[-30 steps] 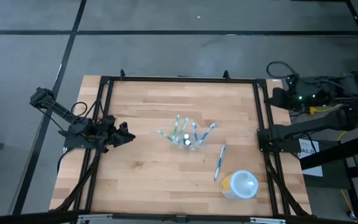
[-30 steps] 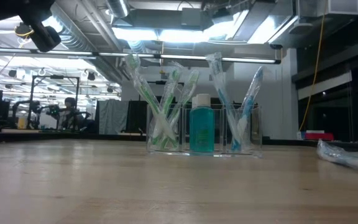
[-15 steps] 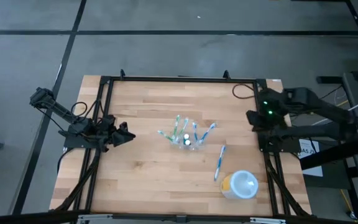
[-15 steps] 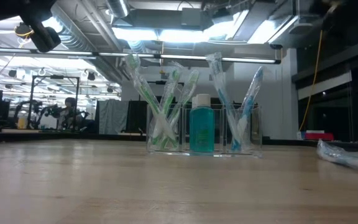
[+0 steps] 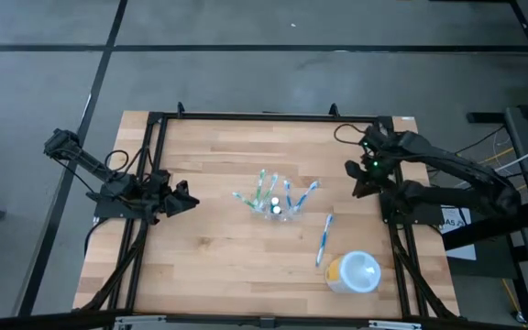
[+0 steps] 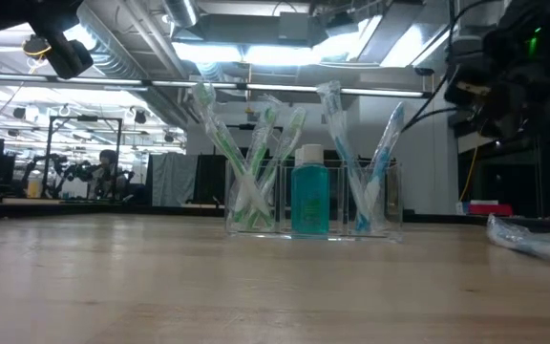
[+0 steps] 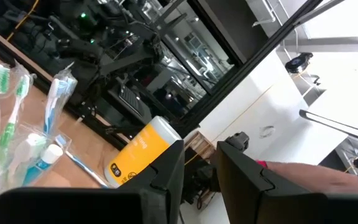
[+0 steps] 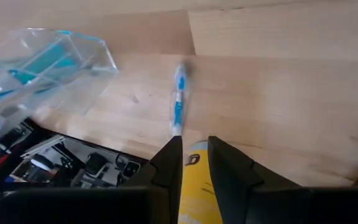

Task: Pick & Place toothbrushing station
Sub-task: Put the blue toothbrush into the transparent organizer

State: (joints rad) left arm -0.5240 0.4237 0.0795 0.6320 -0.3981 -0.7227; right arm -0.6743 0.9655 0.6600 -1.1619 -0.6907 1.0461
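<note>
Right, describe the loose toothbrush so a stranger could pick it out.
On the wooden table, look between the clear toothbrushing station at the middle and the white cup. The loose toothbrush lies flat there, blue and wrapped, while the others stand in the holder.

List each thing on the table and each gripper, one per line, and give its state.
toothbrushing station: upright mid-table, holding wrapped toothbrushes and a teal bottle.
teal bottle: upright, white cap on.
loose blue toothbrush: lying flat on the wood, wrapped.
yellow and white container: standing upright near the front edge.
left gripper: at the left edge, holding nothing, jaws slightly apart.
right gripper: above the right edge, holding nothing, jaws slightly apart.
</note>
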